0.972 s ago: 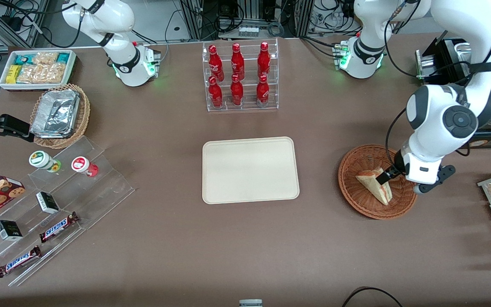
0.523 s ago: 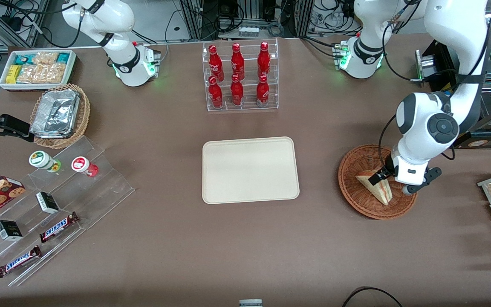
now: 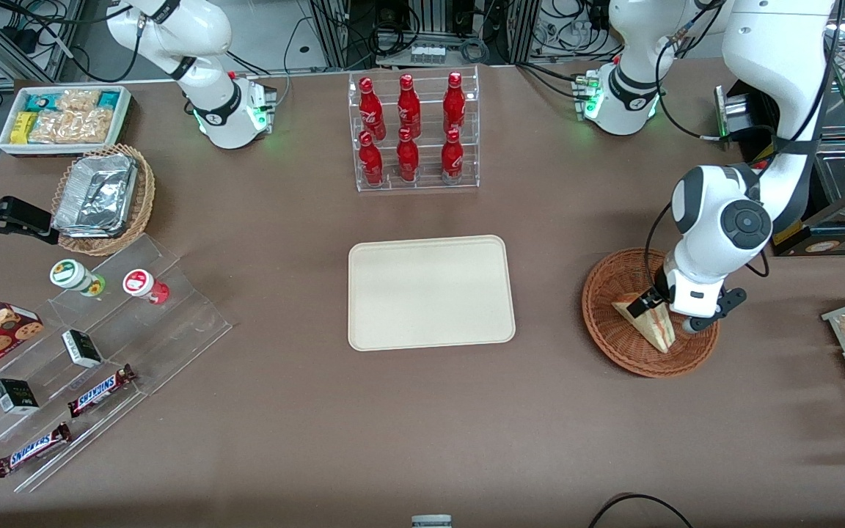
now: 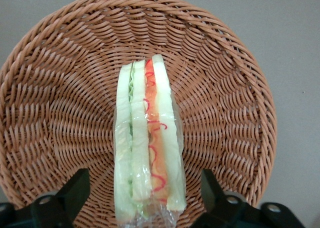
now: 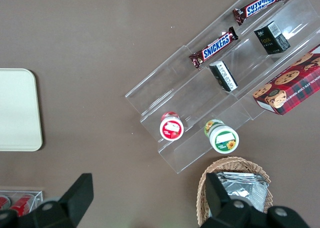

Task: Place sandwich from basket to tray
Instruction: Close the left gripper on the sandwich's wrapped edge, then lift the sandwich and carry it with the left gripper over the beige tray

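My claw (image 4: 145, 198) sits spread either side of the sandwich (image 4: 147, 143), not yet pinching. The sandwich lies in the basket (image 3: 617, 337); I've the grip, lift and carry to the tray (image 3: 430, 293) left.

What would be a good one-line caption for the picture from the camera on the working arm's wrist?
Open gripper straddling a wrapped sandwich standing on edge in the wicker basket.

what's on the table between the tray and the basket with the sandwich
Nothing: in the front view the stretch between the tray and the basket is bare brown tabletop. The gripper sits over the sandwich in the basket, fingers open.
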Controlling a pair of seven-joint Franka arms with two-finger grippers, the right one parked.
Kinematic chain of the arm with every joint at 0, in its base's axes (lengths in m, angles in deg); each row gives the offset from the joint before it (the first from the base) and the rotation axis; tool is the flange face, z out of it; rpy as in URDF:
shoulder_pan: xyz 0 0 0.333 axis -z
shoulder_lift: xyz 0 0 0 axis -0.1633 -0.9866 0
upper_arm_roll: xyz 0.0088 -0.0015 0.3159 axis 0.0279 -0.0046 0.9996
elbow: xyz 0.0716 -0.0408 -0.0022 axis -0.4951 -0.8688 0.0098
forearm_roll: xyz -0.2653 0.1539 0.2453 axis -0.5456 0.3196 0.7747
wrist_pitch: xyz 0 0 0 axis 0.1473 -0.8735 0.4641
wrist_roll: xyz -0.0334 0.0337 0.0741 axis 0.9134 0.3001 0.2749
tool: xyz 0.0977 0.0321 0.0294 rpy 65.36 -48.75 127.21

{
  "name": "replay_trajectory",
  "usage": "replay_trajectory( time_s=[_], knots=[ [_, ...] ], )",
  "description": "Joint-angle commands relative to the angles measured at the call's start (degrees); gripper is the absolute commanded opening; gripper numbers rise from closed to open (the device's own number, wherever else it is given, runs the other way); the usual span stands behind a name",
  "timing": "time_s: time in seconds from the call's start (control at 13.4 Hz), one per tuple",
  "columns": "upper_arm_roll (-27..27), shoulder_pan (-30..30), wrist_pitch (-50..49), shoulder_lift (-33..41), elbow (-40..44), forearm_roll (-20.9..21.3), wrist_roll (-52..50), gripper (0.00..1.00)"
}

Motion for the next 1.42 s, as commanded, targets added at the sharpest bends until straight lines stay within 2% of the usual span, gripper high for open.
replay_trajectory(
  time_s=[0.0,0.07,0.15,0.45,0.67,0.9,1.12,1.35],
  knots=[
    [0.3,0.6,1.5,-0.7,0.0,-0.6,-1.4,0.29],
    [0.3,0.6,1.6,-0.8,0.1,-0.6,-1.4,0.04],
    [0.3,0.6,1.6,-0.8,0.1,-0.5,-1.4,0.00],
    [0.3,0.7,0.1,1.7,0.9,0.1,-0.8,0.00],
    [0.2,0.9,-14.3,4.3,8.9,0.4,-0.5,0.00],
    [0.1,5.7,-29.6,3.7,21.8,0.3,-1.2,0.00],
    [-0.4,12.2,-31.8,1.9,29.0,-2.4,-4.6,0.00],
    [-0.4,19.4,-31.5,-1.1,31.7,-2.4,-3.9,0.00]
  ],
)
